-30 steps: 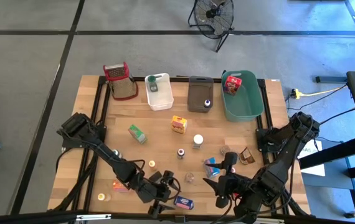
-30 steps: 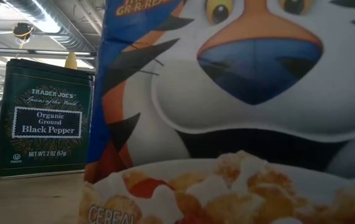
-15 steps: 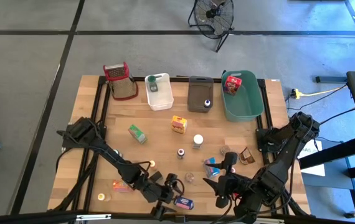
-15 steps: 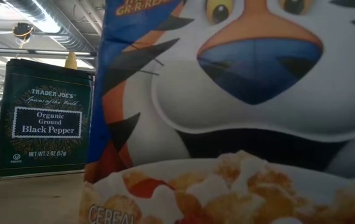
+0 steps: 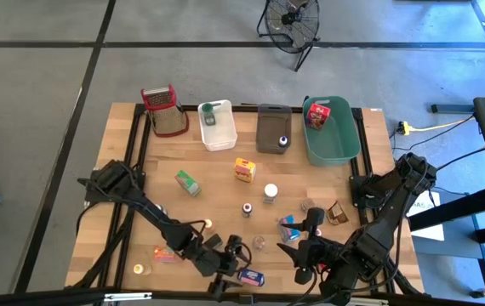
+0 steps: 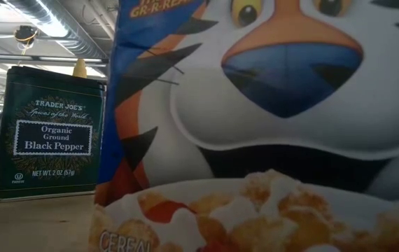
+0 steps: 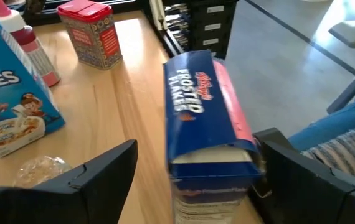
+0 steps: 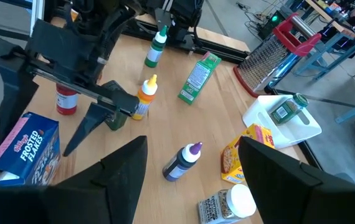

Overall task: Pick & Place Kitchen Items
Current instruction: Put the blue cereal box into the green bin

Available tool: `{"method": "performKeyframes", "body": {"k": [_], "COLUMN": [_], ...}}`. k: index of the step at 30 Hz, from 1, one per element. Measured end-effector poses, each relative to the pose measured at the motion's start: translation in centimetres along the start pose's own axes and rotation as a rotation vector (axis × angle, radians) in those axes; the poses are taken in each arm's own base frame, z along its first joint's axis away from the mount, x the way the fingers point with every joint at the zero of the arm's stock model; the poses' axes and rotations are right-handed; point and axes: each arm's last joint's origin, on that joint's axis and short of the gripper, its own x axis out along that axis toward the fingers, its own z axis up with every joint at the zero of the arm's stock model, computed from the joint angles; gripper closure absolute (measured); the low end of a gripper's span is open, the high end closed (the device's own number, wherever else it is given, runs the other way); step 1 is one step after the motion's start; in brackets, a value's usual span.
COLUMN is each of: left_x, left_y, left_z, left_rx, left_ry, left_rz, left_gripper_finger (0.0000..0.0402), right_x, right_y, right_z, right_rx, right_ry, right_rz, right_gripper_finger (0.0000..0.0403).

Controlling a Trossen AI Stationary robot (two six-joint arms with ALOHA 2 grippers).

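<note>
From where I stand, the left hand (image 5: pixel 241 262) sits low at the near edge of the bench (image 5: pixel 217 174), released, its two fingers (image 7: pixel 96 177) spread on either side of the blue Frosted Flakes box (image 7: pixel 205 118) without touching it that I can see. That box, the landmark here, stands upright close to the near edge, its length running out ahead of the hand. It looks like thin card and very light, probably hollow, so it will crush or skid if pinched hard; the narrow width across its long sides, where the fingers already flank it, seems the sensible place to hold. The left arm reaches from the far-left side of the bench, stretched low towards the box. Right of the box, the right hand (image 5: pixel 306 255) hovers above the bench, also released and holding nothing, its arm folded in from the right edge. Well behind the box stand the white, grey and green tubs (image 5: pixel 331 136).
</note>
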Motion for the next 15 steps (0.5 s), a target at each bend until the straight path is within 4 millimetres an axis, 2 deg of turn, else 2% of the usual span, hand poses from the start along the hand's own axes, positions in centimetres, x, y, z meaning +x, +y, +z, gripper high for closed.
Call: {"method": "performKeyframes", "body": {"k": [8, 15], "left_x": [1.1, 1.2], "left_y": [0.5, 0.5], "left_z": [-1.0, -0.9], "left_rx": [-0.021, -0.022], "left_ry": [0.016, -0.001], "left_rz": [-0.006, -0.024], "left_gripper_finger": [0.0068, 0.0068], "right_x": [0.0, 0.0], "right_y": [0.0, 0.0], "right_z": [0.0, 0.0], "right_rx": [0.000, -0.002], "right_ry": [0.000, 0.001], "right_rz": [0.000, -0.001], "right_gripper_finger": [0.0149, 0.0149]}}
